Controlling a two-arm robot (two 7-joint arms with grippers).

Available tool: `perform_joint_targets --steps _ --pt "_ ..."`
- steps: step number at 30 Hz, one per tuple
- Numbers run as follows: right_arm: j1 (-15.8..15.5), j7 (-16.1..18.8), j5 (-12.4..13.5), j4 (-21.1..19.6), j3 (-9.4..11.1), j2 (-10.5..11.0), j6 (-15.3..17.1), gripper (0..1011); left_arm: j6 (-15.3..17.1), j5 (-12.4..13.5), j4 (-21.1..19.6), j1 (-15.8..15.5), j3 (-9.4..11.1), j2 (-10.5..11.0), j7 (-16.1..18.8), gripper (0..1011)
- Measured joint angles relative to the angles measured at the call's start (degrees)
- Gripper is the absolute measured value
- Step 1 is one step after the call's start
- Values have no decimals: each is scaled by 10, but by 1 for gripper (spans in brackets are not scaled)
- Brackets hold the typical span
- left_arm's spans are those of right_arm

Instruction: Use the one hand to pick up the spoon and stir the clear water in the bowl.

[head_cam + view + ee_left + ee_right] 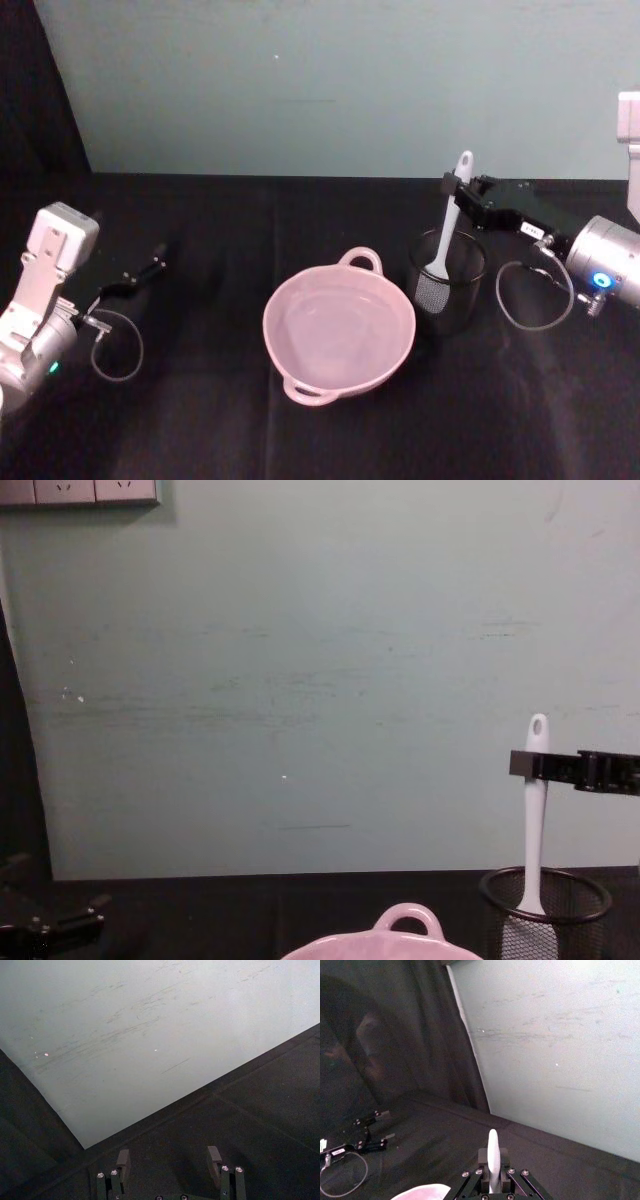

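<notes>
The white spoon stands upright with its blade inside the black wire-mesh cup, just right of the pale pink bowl, which holds clear water. My right gripper reaches in from the right and is shut on the spoon's upper handle, below its oval hole. The chest view shows the same grip on the spoon above the cup. In the right wrist view the handle sticks up between the fingers. My left gripper rests open at the far left, and its open fingers hold nothing.
A black cloth covers the table, with a pale green wall close behind. Loose cable loops hang by each wrist. The bowl's rim shows low in the chest view, left of the cup.
</notes>
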Motion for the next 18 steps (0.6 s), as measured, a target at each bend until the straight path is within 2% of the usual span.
perform_joint_targets --steps 11,18 --pt "1 2 31 32 -6 -2 1 116 0 0 0 0 0 0 0 1005" --pt "1 13 60 57 -5 -9 -10 116 0 0 0 0 0 0 0 1005"
